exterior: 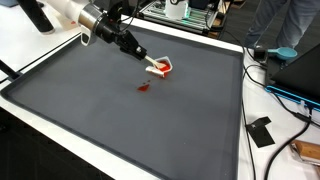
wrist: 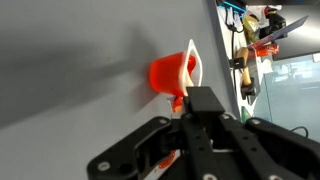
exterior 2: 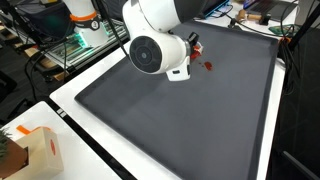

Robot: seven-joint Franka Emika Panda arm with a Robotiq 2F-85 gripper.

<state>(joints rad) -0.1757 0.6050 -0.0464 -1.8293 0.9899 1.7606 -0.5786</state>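
Note:
A small red cup (exterior: pixel 161 67) with a white rim stands upright on the dark grey mat (exterior: pixel 120 130). My gripper (exterior: pixel 150 65) reaches it from the left, its fingers closed on a pale stick that reaches into the cup. In the wrist view the cup (wrist: pixel 172 72) sits just beyond the black fingers (wrist: pixel 205 103), mouth facing right. A small red spill (exterior: pixel 143 88) lies on the mat below the cup. In an exterior view the arm's round white joint (exterior 2: pixel 152 52) hides the gripper; only the cup (exterior 2: pixel 196 46) and the red spill (exterior 2: pixel 208 65) show beside it.
The mat has a white table border (exterior: pixel 240 110). Cables and flat black objects (exterior: pixel 262 131) lie off its right side, and a person (exterior: pixel 290 30) stands behind. A cardboard box (exterior 2: pixel 35 150) sits near one corner. Shelving with tools (wrist: pixel 250 50) is past the far edge.

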